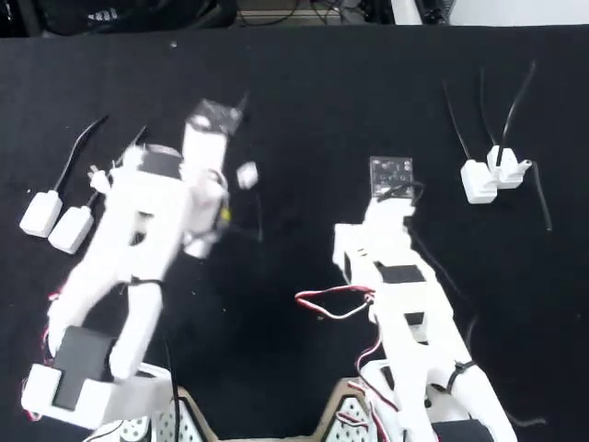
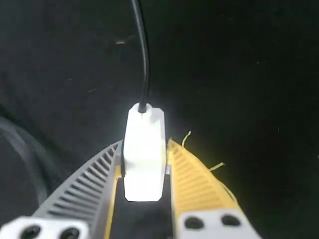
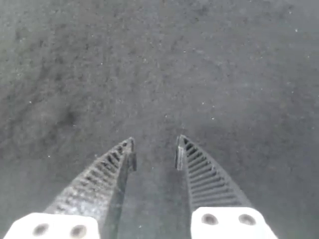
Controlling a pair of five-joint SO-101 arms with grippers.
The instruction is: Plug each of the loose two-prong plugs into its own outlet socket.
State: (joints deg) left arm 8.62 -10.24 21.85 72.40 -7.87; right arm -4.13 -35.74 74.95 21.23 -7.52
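- The left tool (image 2: 144, 143) is clamped on a white plug (image 2: 144, 164), with its grey and yellow fingers pressed flat against the plug's two sides.
- The plug's long axis runs in line with the fingers. Its black cord (image 2: 143, 55) leaves from the far end, pointing away from the tool. No prongs can be seen, so if there are any they face back toward the palm.
- The right tool (image 3: 155, 149) holds nothing. Its jaws stand a little apart over bare black worktop (image 3: 159, 59).
- In the high view, two white blocks (image 1: 57, 219) lie side by side near the left arm (image 1: 138, 230), on its outer side, each with a cord trailing away up the worktop.
- A second pair of white blocks (image 1: 492, 175) lies touching, well apart on the far right and nearer the right arm (image 1: 396, 276).
- By my judgement the carried plug is about to be let go over open worktop between the arms, apart from the nearer pair on the left.
- The left wrist view shows the grip and the lie of the cord but no socket.
- The high view shows both pairs of blocks, though I cannot tell there which are plugs and which are sockets.
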